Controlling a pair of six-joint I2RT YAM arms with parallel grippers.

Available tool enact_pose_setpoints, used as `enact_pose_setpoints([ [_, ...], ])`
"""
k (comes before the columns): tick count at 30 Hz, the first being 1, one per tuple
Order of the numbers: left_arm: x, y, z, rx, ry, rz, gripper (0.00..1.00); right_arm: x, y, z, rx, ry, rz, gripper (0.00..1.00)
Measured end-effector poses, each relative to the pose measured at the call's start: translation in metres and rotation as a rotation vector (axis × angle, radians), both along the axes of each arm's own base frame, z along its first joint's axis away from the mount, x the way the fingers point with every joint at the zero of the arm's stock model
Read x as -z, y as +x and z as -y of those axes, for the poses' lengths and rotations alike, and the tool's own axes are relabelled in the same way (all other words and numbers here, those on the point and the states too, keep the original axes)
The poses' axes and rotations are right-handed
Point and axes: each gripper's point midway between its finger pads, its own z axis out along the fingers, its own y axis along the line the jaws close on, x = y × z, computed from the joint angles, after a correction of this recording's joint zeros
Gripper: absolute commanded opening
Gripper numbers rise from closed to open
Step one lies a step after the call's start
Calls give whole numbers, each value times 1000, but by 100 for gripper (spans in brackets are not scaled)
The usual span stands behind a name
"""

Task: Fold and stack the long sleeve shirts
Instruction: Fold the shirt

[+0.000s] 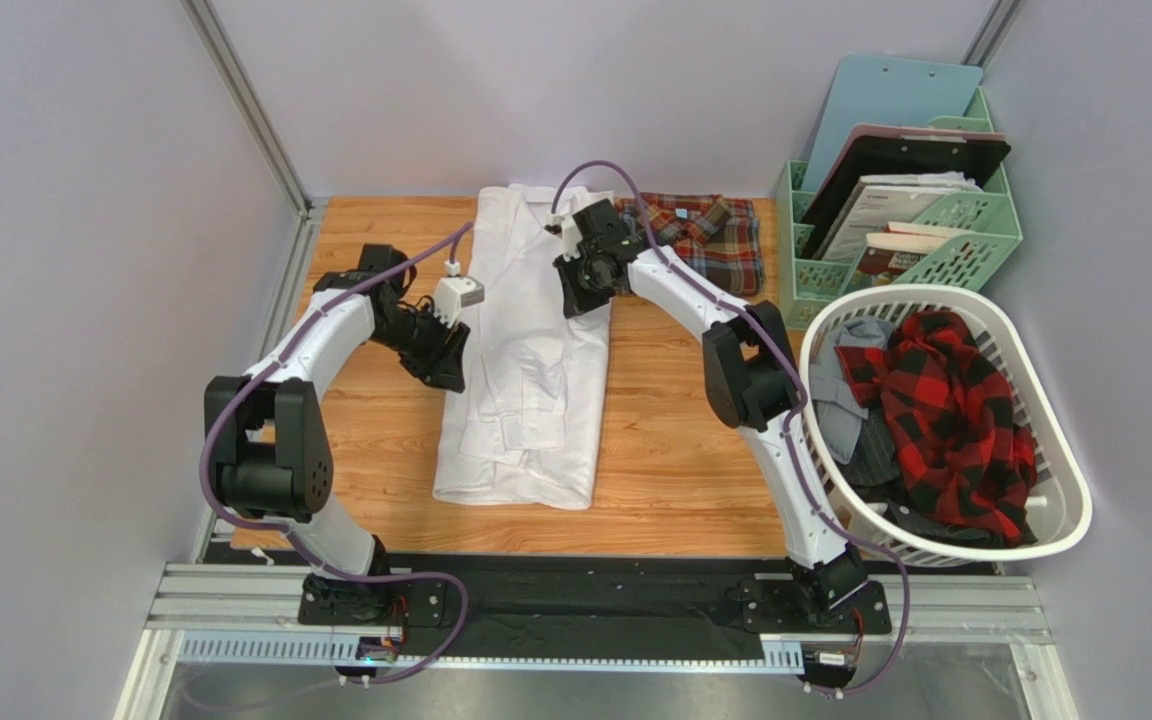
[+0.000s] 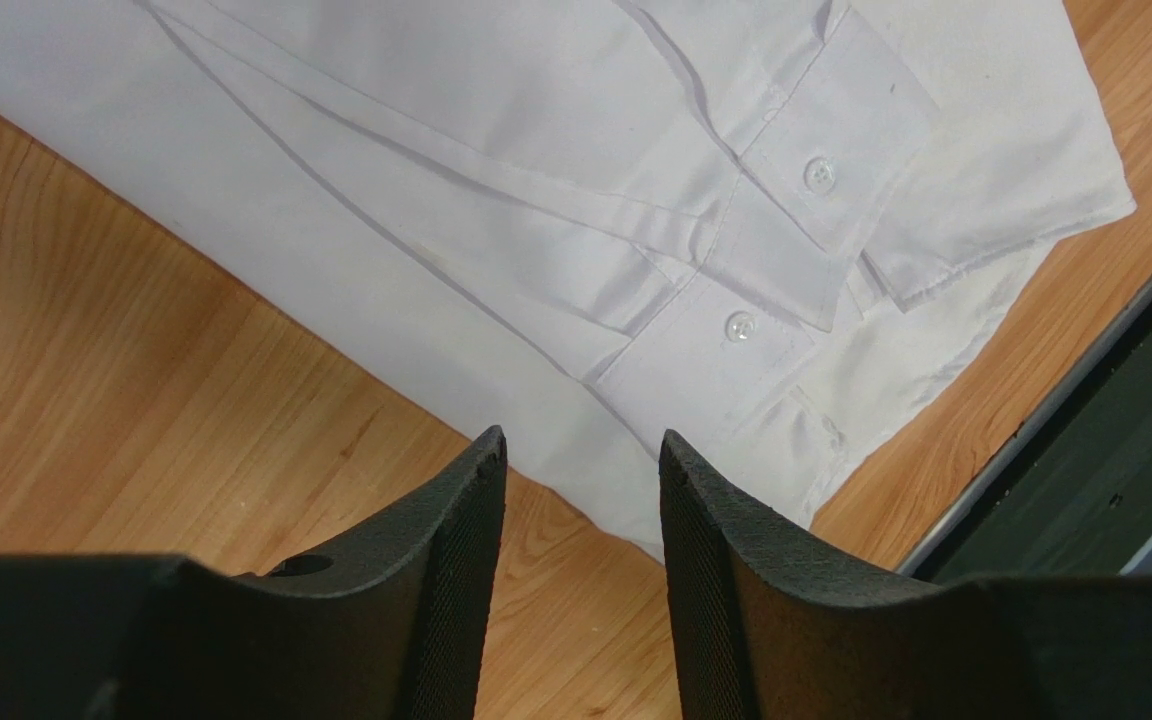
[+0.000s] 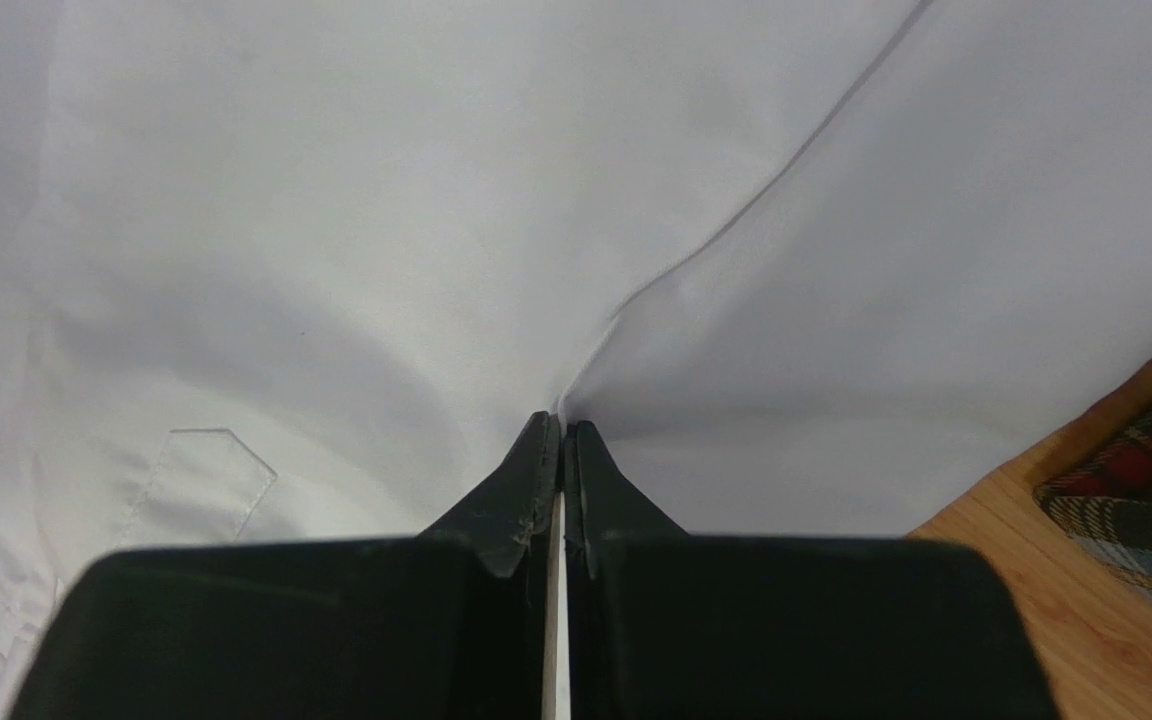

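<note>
Two shirts lie on the table (image 1: 672, 480): the white shirt (image 1: 525, 375) stretched down the middle, the plaid shirt (image 1: 710, 240) folded at the far edge beside it. Left wrist: the left claw (image 2: 579, 450) hangs parted and empty over the white shirt's left edge. Right wrist: the right claw (image 3: 560, 428) is pinched on white cloth; I'd lift slowly so the pinch holds.

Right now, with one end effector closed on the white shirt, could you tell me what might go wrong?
The right end effector is shut on just a thin pinch of the white shirt; a pull may slip off or lift one layer only.
The left end effector stands open beside the shirt's edge, holding nothing, so a one-sided lift could spill the folded-in cuffs.
The plaid shirt lies close by and might get dragged.
</note>
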Motion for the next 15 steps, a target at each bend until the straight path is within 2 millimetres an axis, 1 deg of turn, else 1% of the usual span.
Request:
enact_pose_setpoints([
  [5, 0, 0, 0, 1, 0, 0, 49, -5, -7, -14, -32, 51, -20, 1],
  [6, 0, 0, 0, 1, 0, 0, 49, -5, -9, -15, -38, 55, -23, 2],
  [7, 0, 0, 0, 1, 0, 0, 49, -5, -10, -17, -42, 58, -25, 6],
  [9, 0, 0, 0, 2, 0, 0, 49, -5, -11, -17, -45, 58, -25, 9],
  [10, 0, 0, 0, 3, 1, 0, 49, -4, -11, -17, -45, 57, -27, 13],
  [11, 1, -1, 0, 4, 2, -1, 49, -3, -11, -17, -48, 56, -26, 14],
  [15, 5, -4, -3, 26, 20, -9, 49, 8, -12, -16, -55, 45, -42, 14],
])
